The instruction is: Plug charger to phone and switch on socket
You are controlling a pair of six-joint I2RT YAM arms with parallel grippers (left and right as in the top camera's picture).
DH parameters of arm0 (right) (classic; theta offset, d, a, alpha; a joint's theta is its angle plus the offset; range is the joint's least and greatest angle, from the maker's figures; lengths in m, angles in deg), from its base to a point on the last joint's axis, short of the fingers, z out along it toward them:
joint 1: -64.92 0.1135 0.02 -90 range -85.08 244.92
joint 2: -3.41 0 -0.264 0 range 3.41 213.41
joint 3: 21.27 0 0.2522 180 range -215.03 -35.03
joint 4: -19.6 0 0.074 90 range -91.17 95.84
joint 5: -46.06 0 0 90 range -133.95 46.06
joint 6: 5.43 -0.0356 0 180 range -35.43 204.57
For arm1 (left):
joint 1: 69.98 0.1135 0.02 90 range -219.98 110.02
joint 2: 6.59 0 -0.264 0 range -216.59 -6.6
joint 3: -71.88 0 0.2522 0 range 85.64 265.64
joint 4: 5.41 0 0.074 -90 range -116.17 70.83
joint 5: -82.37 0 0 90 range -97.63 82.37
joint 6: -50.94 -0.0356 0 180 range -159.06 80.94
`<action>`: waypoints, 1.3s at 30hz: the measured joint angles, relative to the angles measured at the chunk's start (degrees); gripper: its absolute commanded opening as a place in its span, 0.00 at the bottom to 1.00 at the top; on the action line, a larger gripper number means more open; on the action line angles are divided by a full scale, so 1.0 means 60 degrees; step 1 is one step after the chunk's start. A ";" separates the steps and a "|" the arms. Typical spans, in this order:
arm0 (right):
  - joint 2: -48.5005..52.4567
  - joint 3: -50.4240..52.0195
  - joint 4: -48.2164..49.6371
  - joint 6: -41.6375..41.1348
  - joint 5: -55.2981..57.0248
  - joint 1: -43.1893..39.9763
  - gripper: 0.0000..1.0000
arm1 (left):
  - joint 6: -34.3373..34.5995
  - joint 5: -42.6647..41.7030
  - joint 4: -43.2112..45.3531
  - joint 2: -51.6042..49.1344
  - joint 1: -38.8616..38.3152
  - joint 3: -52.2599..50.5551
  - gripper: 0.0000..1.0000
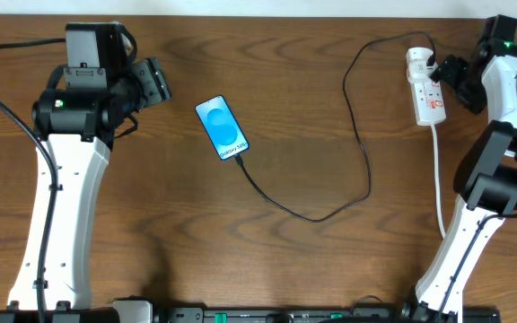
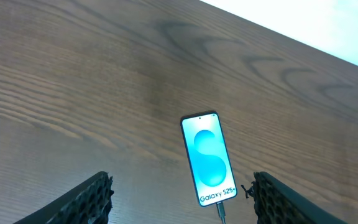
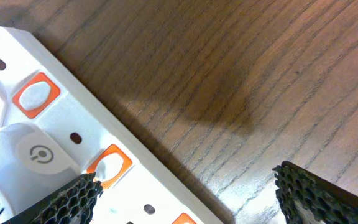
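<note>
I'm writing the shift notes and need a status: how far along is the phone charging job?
Done, it seems: the charger tip sits in the phone, and its far end reaches the socket. In hand: the right gripper hangs open by the socket's red switches, holding nothing. The left gripper is open, clear of the phone. Left: pressing the switch; its state is unclear.

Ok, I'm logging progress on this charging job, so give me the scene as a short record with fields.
phone: flat on table, screen lit
cable: one end at phone's bottom edge, other end at power strip
switches: on or off unclear
left gripper: open, empty, near phone
right gripper: open, empty, close to power strip
</note>
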 measured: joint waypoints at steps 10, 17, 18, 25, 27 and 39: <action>0.0000 -0.0018 -0.0259 0.0109 -0.0590 0.0025 0.79 | 0.0000 0.0000 0.0000 0.0000 0.0000 0.0000 0.73; 0.0000 -0.0018 -0.0284 0.0186 -0.0885 0.0084 0.73 | 0.0000 -0.0004 0.0000 0.0000 0.0000 0.0000 0.73; 0.0000 -0.0018 -0.0284 0.0186 -0.0885 0.0084 0.72 | 0.0000 0.0000 0.0000 0.0000 0.0000 0.0000 0.73; 0.0000 -0.0040 -0.0124 0.0193 -0.1220 0.0080 0.44 | 0.0000 0.0000 0.0000 0.0000 0.0000 0.0000 0.73; 0.0000 -0.0051 -0.0084 0.0171 -0.1351 0.0076 0.41 | 0.0000 0.0000 -0.0004 0.0000 0.0000 0.0000 0.73; 0.0000 -0.0109 -0.0025 0.0204 -0.1749 -0.0066 0.02 | 0.0000 0.0000 -0.0004 0.0000 0.0000 0.0000 0.73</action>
